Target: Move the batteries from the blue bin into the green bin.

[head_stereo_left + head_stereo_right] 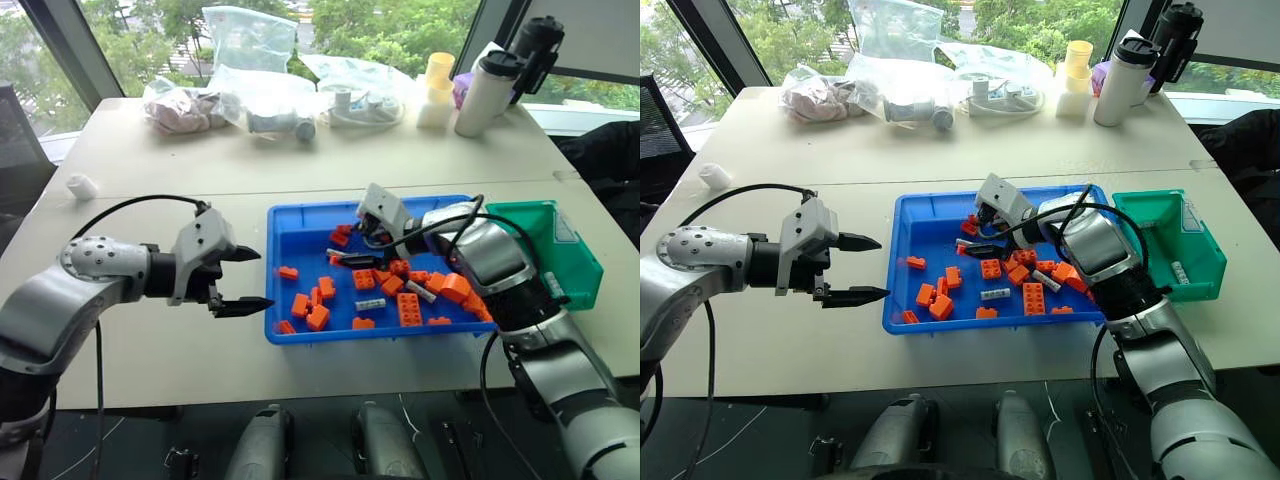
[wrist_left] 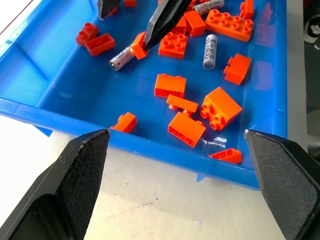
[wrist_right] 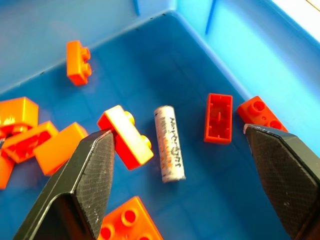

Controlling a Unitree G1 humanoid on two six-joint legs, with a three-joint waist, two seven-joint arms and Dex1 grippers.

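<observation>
Batteries, thin silver-grey cylinders [image 3: 169, 143], are lying among orange toy bricks [image 1: 409, 309] in the shallow bright blue plastic bin [image 1: 300, 226]. My right claw [image 3: 182, 165] is hanging spread above one. My left claw [image 1: 243, 280] is waiting spread at nine o'clock; the small green plastic bin [image 1: 575, 255] is sitting at three.

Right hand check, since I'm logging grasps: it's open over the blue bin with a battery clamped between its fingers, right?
Not clamped. The right wrist view shows the right hand open, with the battery lying loose on the blue bin floor between the spread fingers.
</observation>
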